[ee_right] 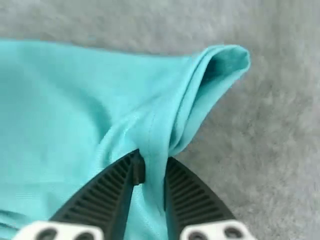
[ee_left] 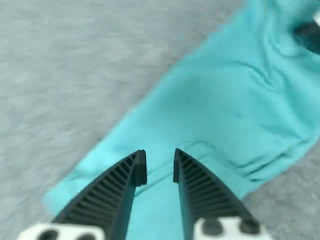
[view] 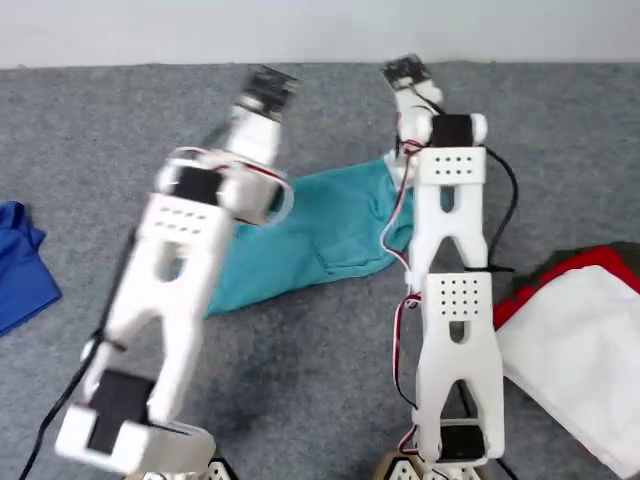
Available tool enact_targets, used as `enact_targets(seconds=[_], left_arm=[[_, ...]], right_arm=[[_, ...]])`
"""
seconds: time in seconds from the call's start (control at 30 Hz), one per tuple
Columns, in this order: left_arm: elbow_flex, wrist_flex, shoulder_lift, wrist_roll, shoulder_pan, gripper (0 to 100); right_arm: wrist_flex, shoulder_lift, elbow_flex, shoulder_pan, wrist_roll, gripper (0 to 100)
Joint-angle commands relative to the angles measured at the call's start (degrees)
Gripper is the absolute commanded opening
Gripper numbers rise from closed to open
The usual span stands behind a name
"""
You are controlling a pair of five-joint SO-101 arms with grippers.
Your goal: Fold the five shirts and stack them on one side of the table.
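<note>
A teal shirt (view: 320, 235) lies spread on the grey table (view: 330, 350) between the two arms. My right gripper (ee_right: 150, 170) is shut on a raised fold of this teal shirt (ee_right: 75, 100), close to a doubled-over corner (ee_right: 225, 62). My left gripper (ee_left: 160, 167) hovers over the teal shirt (ee_left: 225, 110) near its long edge, fingers a little apart, nothing between them. A blue shirt (view: 20, 265) lies crumpled at the left edge of the table. At the right sits a pile with a white shirt (view: 580, 340) on top and a red one (view: 570, 265) under it.
The left arm (view: 185, 240) leans over the shirt's left part; the right arm (view: 450, 290) stands over its right end. A dark cloth (view: 560, 258) peeks out behind the red shirt. Bare grey table lies in front of the teal shirt and along the far edge.
</note>
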Motion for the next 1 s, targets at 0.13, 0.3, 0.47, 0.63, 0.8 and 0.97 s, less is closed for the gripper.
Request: enact_targets(seconds=[0.13, 0.3, 0.47, 0.63, 0.8, 0.97], left_arm=[[-2.07, 9.32, -8.88, -0.97, -17.49, 10], [4.53, 12.66, -8.88, -0.97, -26.11, 10], [17.89, 7.65, -9.32, -1.05, -31.74, 10], [28.18, -0.88, -9.32, -1.05, -33.41, 10], [33.01, -6.42, -9.32, -1.05, -33.67, 10], [33.36, -6.95, -9.41, -4.48, -33.76, 10]], right_arm=[[2.33, -8.57, 1.14, -9.45, -0.7, 0.9], [2.33, -11.56, 8.09, -17.27, -4.04, 0.9], [2.33, -14.37, 9.76, -24.4, -3.6, 0.9], [2.15, -14.9, 9.58, -29.23, -3.69, 0.9], [1.71, -14.9, 9.49, -32.4, -3.6, 0.9], [0.66, -14.81, 9.67, -35.38, -3.6, 0.9]])
